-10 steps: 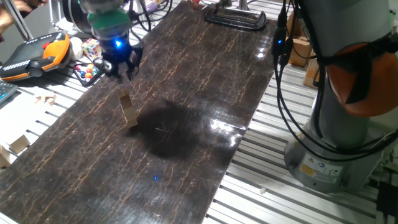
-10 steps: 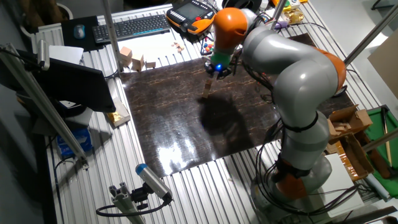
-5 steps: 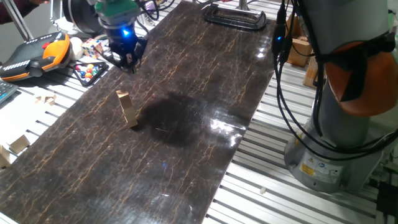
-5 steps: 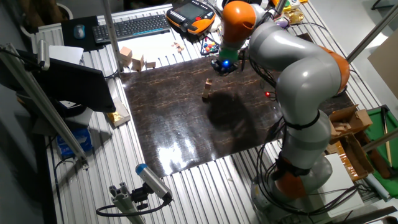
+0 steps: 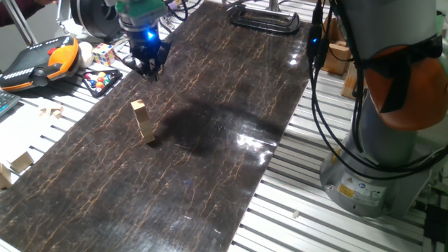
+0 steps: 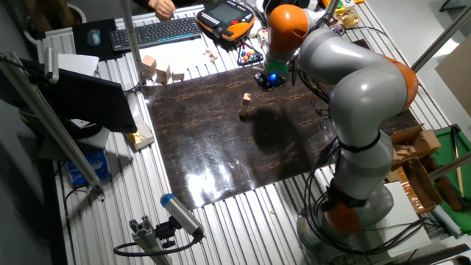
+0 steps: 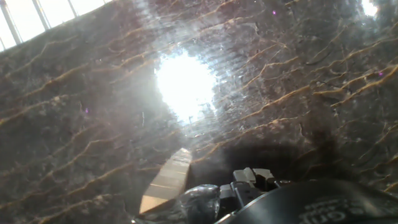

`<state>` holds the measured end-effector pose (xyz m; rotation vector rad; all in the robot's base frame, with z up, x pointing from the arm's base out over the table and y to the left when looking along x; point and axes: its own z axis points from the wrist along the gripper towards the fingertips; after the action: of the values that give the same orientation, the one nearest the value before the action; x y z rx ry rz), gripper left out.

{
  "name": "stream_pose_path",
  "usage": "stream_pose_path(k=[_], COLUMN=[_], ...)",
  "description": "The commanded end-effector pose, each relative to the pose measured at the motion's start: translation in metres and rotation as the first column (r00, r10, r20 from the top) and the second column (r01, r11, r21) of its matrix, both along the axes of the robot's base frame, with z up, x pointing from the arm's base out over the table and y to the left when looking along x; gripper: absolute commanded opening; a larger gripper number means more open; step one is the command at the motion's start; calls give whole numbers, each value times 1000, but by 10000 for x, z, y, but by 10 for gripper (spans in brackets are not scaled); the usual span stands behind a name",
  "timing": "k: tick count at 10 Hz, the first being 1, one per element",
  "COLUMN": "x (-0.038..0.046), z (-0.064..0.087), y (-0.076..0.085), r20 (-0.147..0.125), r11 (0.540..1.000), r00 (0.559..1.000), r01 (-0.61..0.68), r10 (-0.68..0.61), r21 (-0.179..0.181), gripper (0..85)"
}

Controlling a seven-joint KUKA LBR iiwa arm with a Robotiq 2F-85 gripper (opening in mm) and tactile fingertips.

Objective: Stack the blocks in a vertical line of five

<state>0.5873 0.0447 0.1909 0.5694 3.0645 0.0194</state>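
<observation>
A thin tower of several tan blocks (image 5: 143, 122) stands on the dark marbled board (image 5: 210, 154), leaning slightly. The other fixed view shows the same blocks (image 6: 245, 106) near the board's far side. My gripper (image 5: 148, 67) hovers apart from the tower, beyond it near the board's far left edge, fingers shut and holding nothing; it also appears as the gripper (image 6: 269, 79) under the blue light. In the hand view the blocks (image 7: 166, 182) show at the bottom left, beside the hand's own body.
A Rubik's cube (image 5: 103, 52), a tray of coloured balls (image 5: 99, 81) and an orange pendant (image 5: 42, 59) lie off the board's left edge. Larger wooden pieces (image 6: 156, 70) sit near a keyboard (image 6: 158, 31). A black clamp (image 5: 266, 17) sits at the far end.
The gripper has drawn away from the block tower toward the board's far edge. The tower has stayed where it was.
</observation>
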Motion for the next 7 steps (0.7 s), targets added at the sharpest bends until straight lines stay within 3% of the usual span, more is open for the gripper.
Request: stream_pose_path(k=[1, 4, 7], x=[2, 23, 22], z=[17, 10, 16], y=[-40, -91, -99], r20=[-3, -12, -28], r11=[1000, 999, 999], r00=[1000, 999, 998], r01=[-12, -35, -52], r10=[12, 35, 52], r21=[1, -7, 8], gripper=[10, 10, 7])
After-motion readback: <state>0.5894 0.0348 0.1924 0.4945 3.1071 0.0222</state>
